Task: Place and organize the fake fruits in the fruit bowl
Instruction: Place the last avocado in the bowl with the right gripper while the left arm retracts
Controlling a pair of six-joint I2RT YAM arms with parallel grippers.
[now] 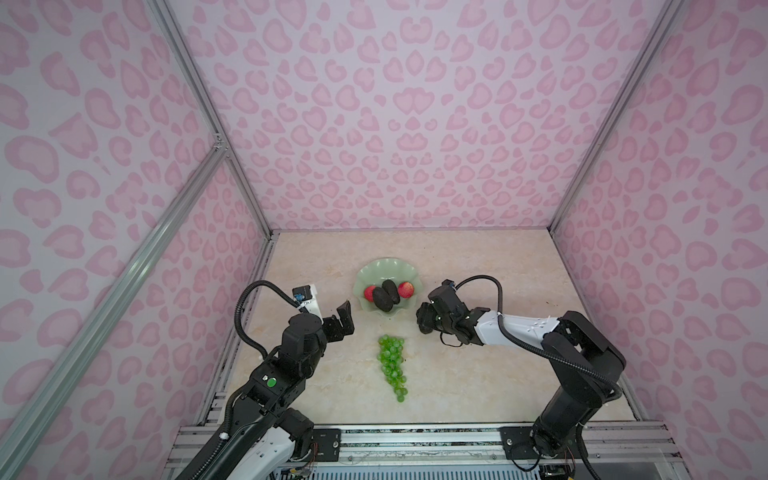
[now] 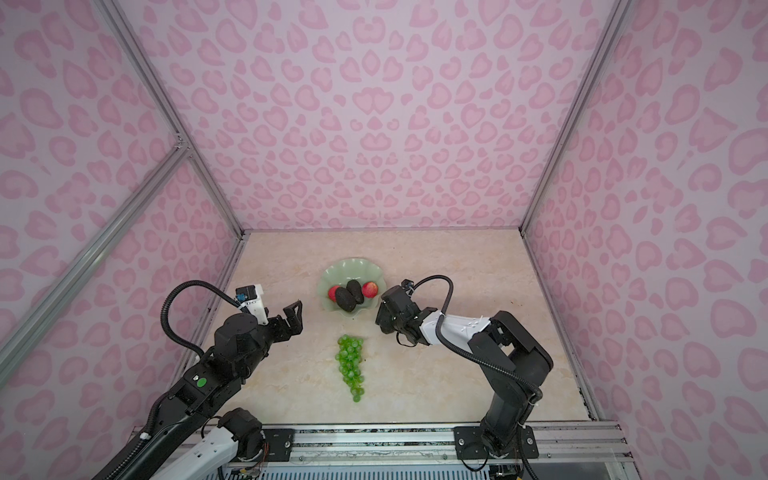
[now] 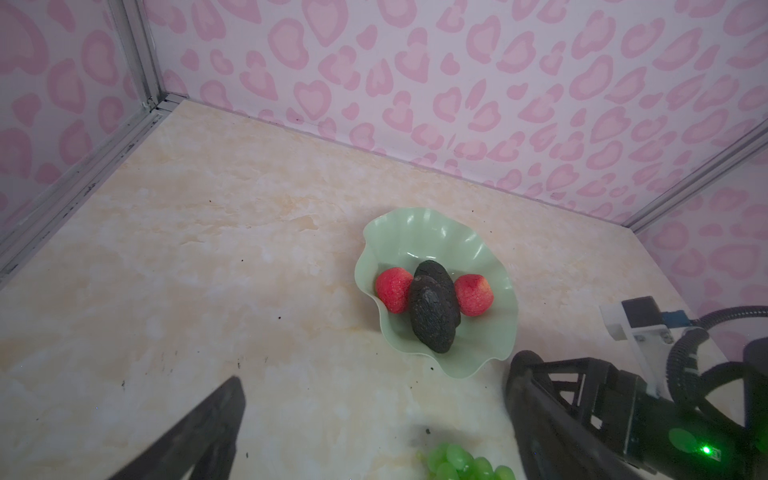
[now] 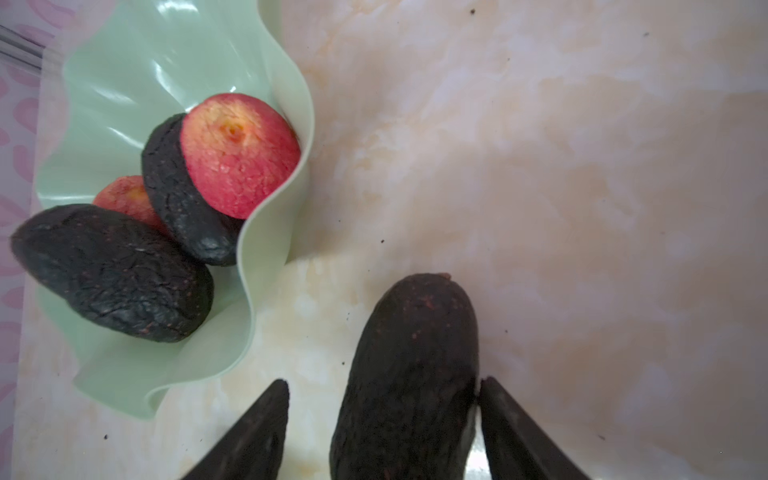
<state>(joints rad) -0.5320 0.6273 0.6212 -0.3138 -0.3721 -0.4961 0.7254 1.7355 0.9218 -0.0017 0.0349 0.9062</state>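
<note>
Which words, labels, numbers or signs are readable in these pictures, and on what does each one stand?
None can be read.
The fruit bowl, the grapes and the walls bear no print.
Tiny dark marks on the right arm's white cover are too small to read.

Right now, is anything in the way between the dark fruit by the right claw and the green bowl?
Nothing visible is. Only bare table lies between the dark fruit and the wavy rim of the bowl. Just inside that rim lies another dark fruit, which might crowd the landing.
</note>
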